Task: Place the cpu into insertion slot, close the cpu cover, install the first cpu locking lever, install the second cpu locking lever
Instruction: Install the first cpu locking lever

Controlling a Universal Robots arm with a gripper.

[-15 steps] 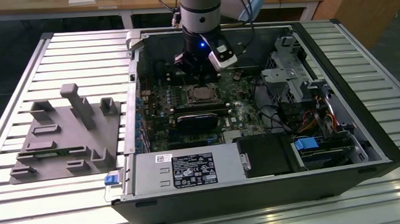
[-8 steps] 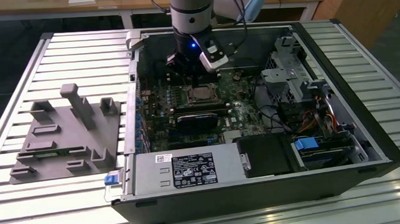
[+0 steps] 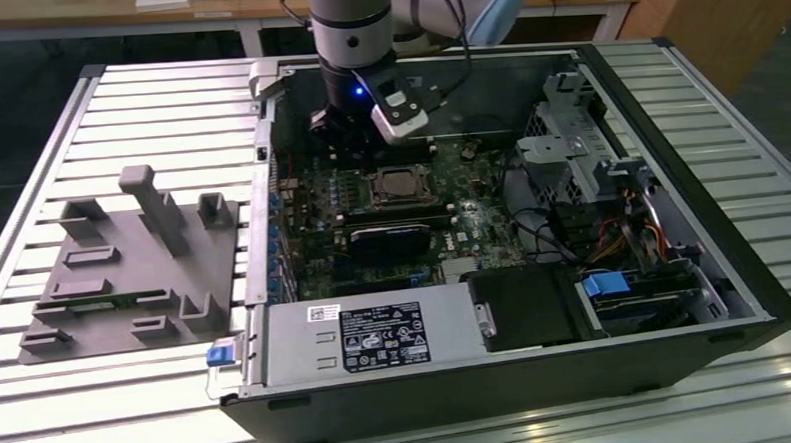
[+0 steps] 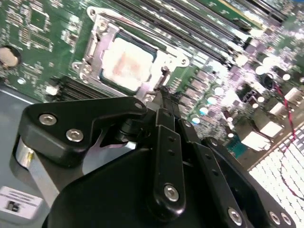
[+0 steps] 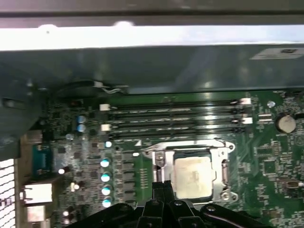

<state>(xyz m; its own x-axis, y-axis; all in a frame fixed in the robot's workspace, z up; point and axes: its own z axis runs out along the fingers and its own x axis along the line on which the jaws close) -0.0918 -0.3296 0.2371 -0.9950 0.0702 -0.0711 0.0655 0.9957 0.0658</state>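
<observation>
The cpu lies flat in the insertion slot on the green motherboard, its silver-grey top showing in both wrist views. The cpu cover is down around it as a silver frame. A thin wire locking lever runs along one side of the cover; whether it is latched I cannot tell. My gripper hovers just beside the socket's corner with its black fingers together and nothing between them. In the exterior view my gripper hangs inside the case, just off the socket toward the view's left.
Memory slots run alongside the socket. A black block sits in front of it, with the power supply nearer still. A drive cage and cables fill the case's right. A grey fixture stands on the table at the left.
</observation>
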